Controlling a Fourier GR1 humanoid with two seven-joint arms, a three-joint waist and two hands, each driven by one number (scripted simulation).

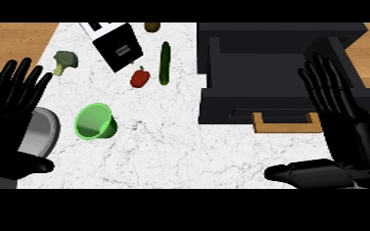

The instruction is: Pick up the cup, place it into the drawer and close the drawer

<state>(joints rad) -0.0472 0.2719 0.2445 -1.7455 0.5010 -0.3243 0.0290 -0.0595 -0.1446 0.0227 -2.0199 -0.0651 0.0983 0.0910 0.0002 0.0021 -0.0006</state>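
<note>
A green cup (95,121) lies tipped on the white marble counter, left of centre, its mouth facing the upper left. The dark drawer unit (217,105) stands at the right, its drawer pulled open with a wooden handle (286,124) at the front. My left hand (18,105) shows at the left edge, fingers straight and up, a short way left of the cup. At the right edge my right hand (334,108) is also open, fingers up, overlapping the drawer's right side. Neither hand touches the cup.
A grey metal bowl (43,132) sits partly under my left hand. Farther back lie a broccoli floret (63,61), a red pepper (139,77), a cucumber (165,62), a brown kiwi-like fruit (151,27) and a black box-shaped appliance (118,45). Wood surface borders the counter.
</note>
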